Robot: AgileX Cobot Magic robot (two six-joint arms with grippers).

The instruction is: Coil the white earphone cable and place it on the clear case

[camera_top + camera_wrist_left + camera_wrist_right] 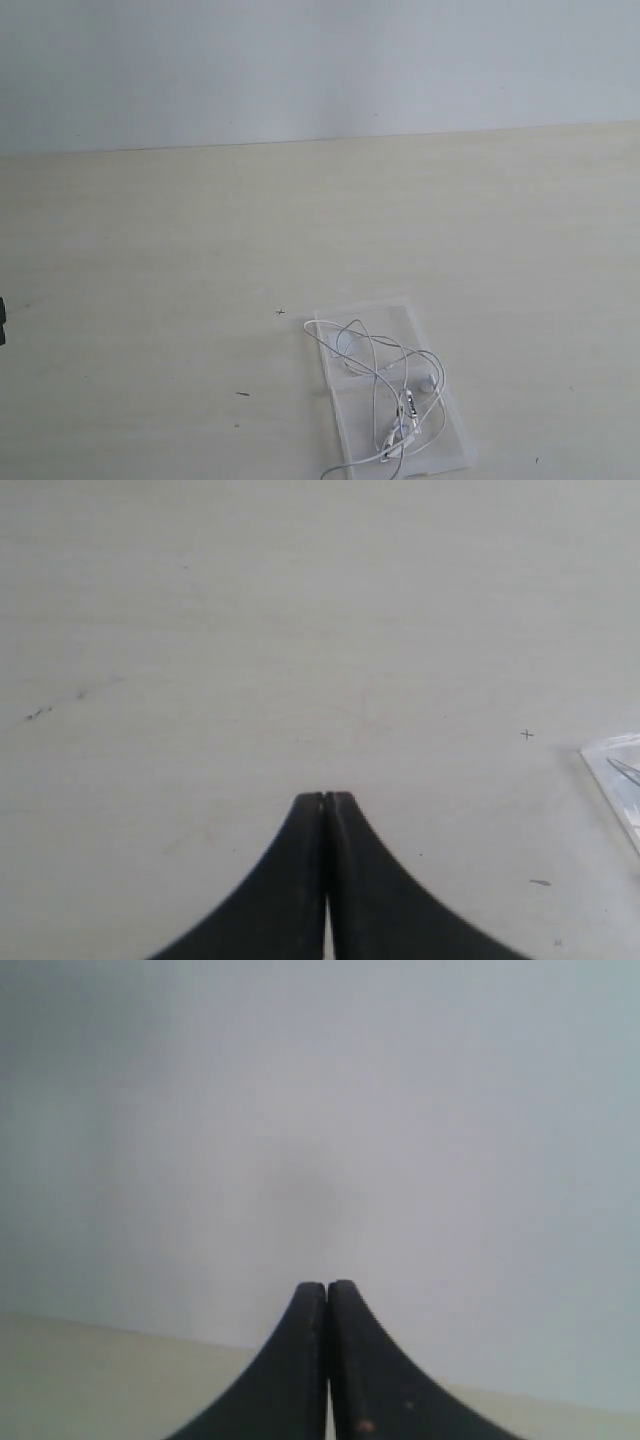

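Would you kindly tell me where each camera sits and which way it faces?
Exterior: off the arms, looking down across table to wall; cable on case; no gripper shown.
Left wrist: on left arm, facing down at the table; left gripper, jaws shut.
Right wrist: on right arm, facing the wall; right gripper, jaws shut.
Shared: exterior and left wrist both show the case.

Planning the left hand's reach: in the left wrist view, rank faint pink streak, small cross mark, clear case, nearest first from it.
1. faint pink streak, just ahead of the left hand.
2. small cross mark, off toward the case.
3. clear case, beyond the cross, only a corner showing.
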